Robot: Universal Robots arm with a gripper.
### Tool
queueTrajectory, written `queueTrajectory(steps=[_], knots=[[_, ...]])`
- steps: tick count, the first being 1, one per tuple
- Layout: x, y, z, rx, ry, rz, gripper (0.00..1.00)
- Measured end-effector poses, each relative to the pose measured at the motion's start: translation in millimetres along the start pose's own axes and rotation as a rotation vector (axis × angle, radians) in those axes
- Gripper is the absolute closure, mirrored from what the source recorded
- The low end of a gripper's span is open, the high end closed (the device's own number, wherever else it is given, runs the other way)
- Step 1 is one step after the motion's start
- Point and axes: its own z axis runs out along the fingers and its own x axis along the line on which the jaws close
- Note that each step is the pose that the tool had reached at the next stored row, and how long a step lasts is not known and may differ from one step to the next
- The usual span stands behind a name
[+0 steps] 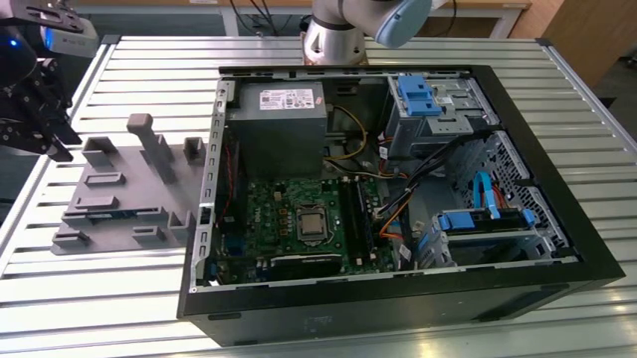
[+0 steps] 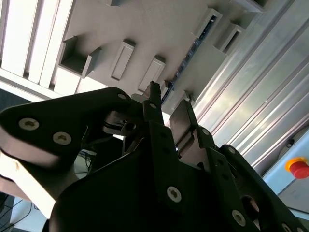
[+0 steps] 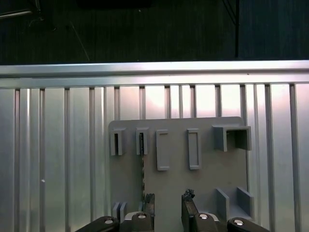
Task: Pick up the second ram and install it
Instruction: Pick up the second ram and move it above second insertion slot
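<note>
The second ram [image 3: 142,170] is a thin blue-green strip standing on edge in the grey holder tray [image 3: 207,169], held between upright slotted blocks. In the second wrist view the ram [image 2: 193,52] runs along the tray just beyond the fingertips. My gripper [image 3: 169,198] hovers above the tray, open, with nothing between its fingers. The fingertips are well above the strip. In the exterior view the gripper [image 1: 55,142] hangs at the exterior view's left, above the tray [image 1: 119,186].
An open black computer case [image 1: 398,209] lies at the exterior view's right of the tray, with the green motherboard [image 1: 289,224], black slot rails [image 1: 356,216], power supply [image 1: 279,127] and loose cables inside. Everything rests on a ribbed metal table [image 1: 119,283]. The tray carries several upright blocks.
</note>
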Motion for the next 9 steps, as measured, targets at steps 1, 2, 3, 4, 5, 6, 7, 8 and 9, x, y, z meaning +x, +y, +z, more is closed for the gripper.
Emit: queueTrajectory(steps=[1,2,3,4,5,6,7,8,9], knots=[[0.0,0.0,0.7,0.0001,0.0,0.0,0.64],[0.0,0.0,1.3,0.0001,0.0,0.0,0.64],[0.1,0.0,1.9,0.0001,0.0,0.0,0.64],[0.0,0.0,2.5,0.0001,-0.0001,0.0,0.64],[0.1,0.0,3.1,0.0001,0.0,0.0,0.64],[0.1,0.0,3.6,0.0,0.0,0.0,0.64],[0.1,0.0,4.1,0.0,0.0,0.0,0.64],[0.1,0.0,4.5,-0.0001,0.0001,0.0,0.64],[0.1,0.0,4.9,0.0,0.0001,0.0,0.64]])
